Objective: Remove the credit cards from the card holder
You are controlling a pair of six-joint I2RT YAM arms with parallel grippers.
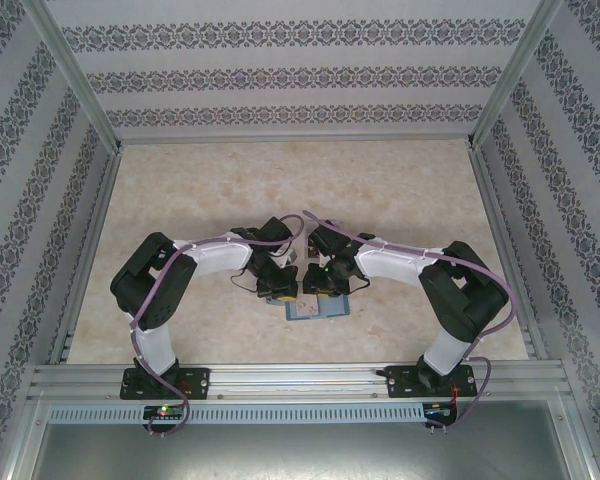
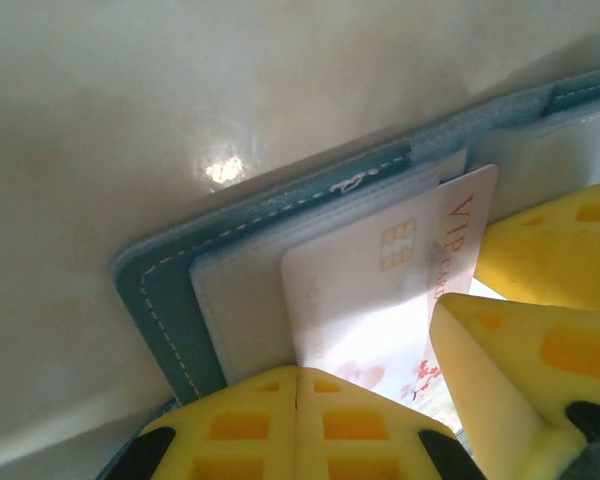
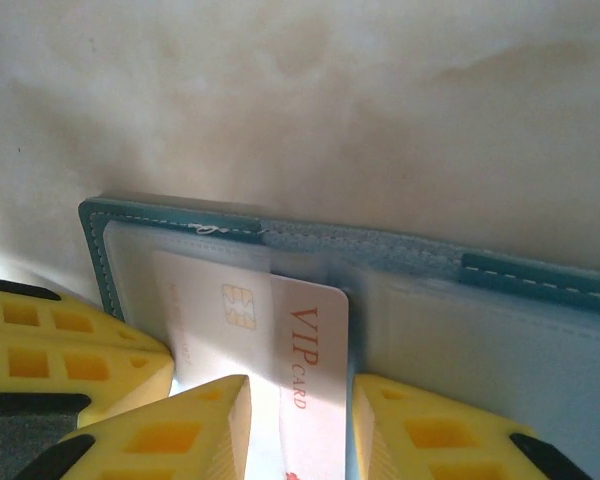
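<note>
— What takes up the most room?

— A beige marbled tabletop [image 1: 280,190]. The black-and-white left arm [image 1: 160,290] and right arm [image 1: 470,295] bend inward over it, and their ends meet near the middle, toward the near edge.

— And the wallet?

— The flat teal-blue stitched card holder [image 1: 315,309] lies open on the table right under both wrists. Its blue-grey inner side faces up, with clear pocket sleeves across it.

— How does the left gripper stand?

— The left gripper [image 2: 297,385] has its yellow fingers pressed together, with nothing seen between them. It sits low over the holder's near part, just beside the card's long edge.

— And the right one?

— The right gripper [image 3: 300,392] has its yellow fingers a narrow gap apart. The card's free end runs into that gap. One finger lies over the card's face and the other stands just off its long edge. Nothing looks pinched between them.

— Describe the card.

— It is one thin white rectangular credit card [image 2: 370,290], lying flat on the holder. A clear sleeve covers part of it, and the lettered strip is clear of the sleeve. It carries a small gold chip [image 3: 239,305] and orange "VIP CARD" lettering [image 3: 305,345] along one long edge. A pink blossom print sits at the end nearest the grippers.
</note>
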